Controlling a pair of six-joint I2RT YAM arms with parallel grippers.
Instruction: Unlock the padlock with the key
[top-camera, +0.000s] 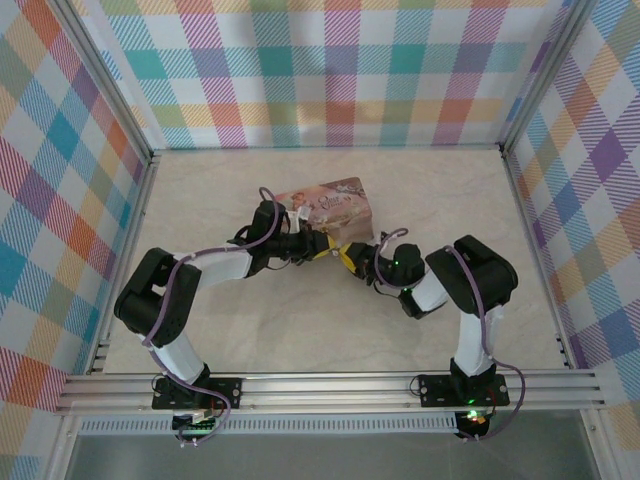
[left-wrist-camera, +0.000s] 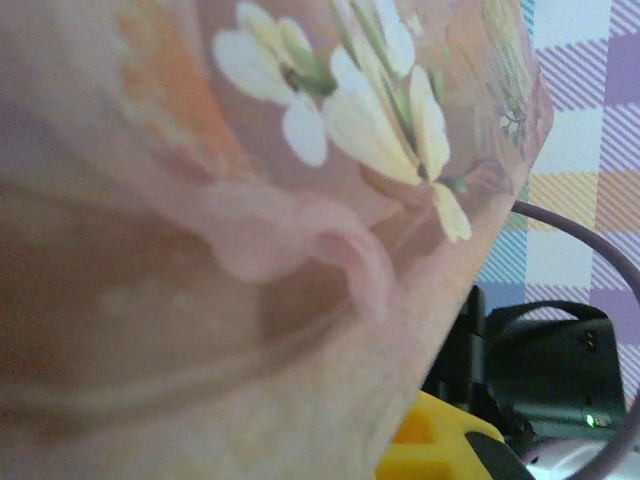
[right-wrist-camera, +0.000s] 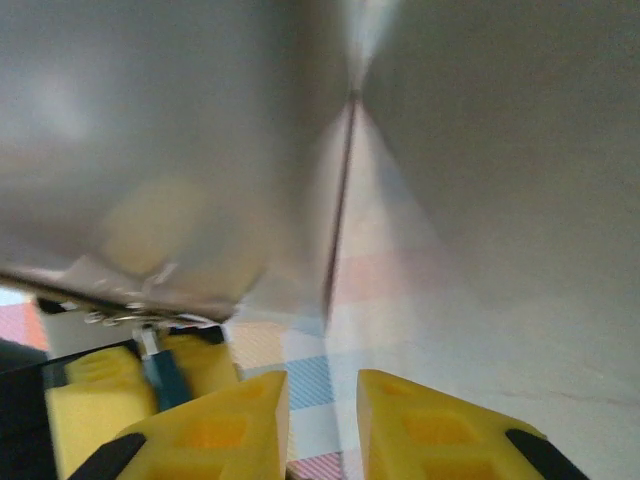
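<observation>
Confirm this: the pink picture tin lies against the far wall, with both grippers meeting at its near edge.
Wrong on the place. The top external view shows the pink picture tin lying near the middle of the table, well clear of the far wall. The left gripper and right gripper do meet at its near edge.

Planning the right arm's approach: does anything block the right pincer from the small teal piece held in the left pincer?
Nothing visible does. The small teal piece sits clamped between the left pincer's fingers, just left of the open right pincer, with a bare gap between them. The pink tin sits close behind, not between them.
</observation>
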